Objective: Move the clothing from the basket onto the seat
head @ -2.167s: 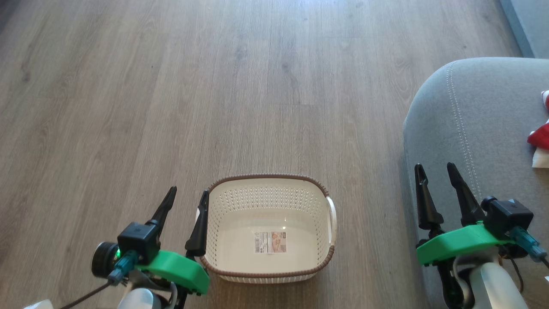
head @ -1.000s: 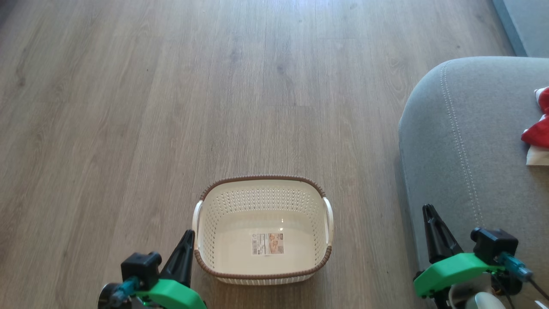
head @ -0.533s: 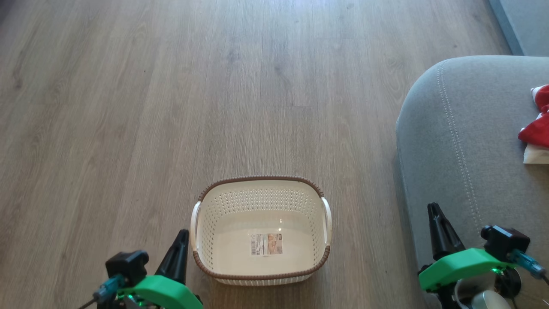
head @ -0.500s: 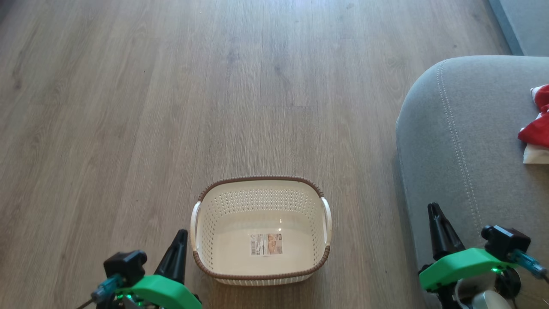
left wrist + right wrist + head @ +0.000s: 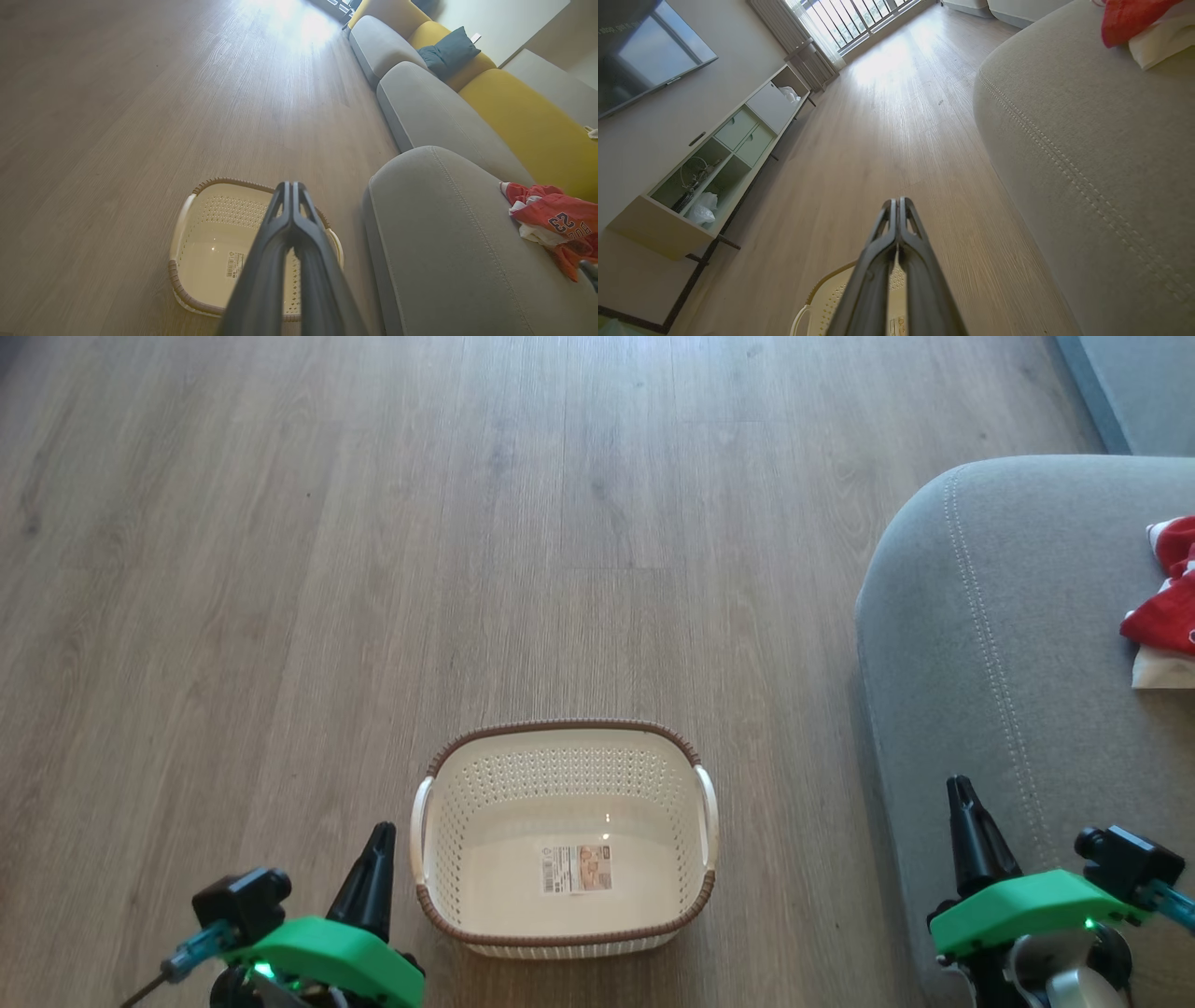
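Bright daylight, window (image 5: 850, 18) glare on floor (image 5: 299, 28); sharp focus, wrist views edge-warped

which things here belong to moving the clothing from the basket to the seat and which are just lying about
Part of the job:
- clothing, red, already lying on the seat
- basket, empty

Just lying about:
- blue cushion
- yellow backrest
- shelf unit
- TV
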